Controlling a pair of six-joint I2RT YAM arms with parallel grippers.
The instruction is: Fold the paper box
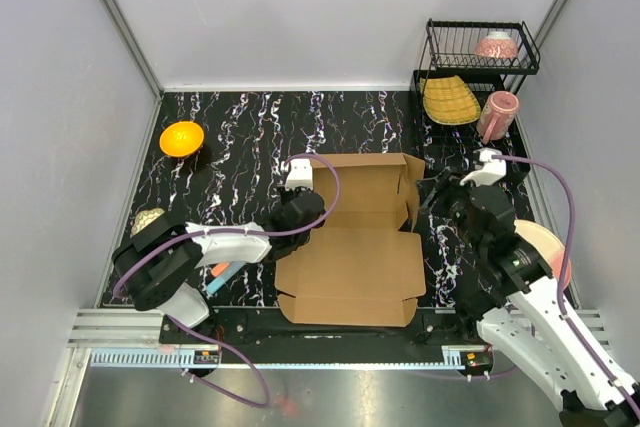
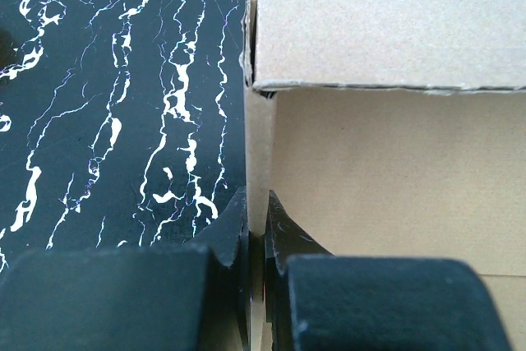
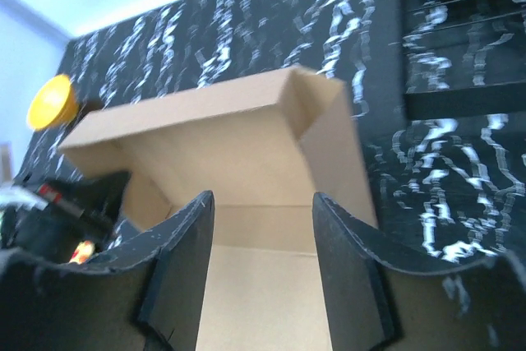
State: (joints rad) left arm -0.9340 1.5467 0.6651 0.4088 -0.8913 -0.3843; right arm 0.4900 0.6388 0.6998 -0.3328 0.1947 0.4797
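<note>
Right wrist view smeared throughout: paper box point(image 3: 222, 137) edges soft, near panel cut off at bottom edge behind my right gripper point(image 3: 263, 203). Left wrist view: box runs off right edge, my left gripper point(image 2: 256, 211) cut off at bottom; in top view its tips hidden under own wrist.

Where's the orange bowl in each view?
Top external: orange bowl at the table's far left corner, left of the paper box.
Left wrist: not in it.
Right wrist: at the left edge, beyond the box's left corner.
Shared landmark: the paper box, in all three views.
</note>
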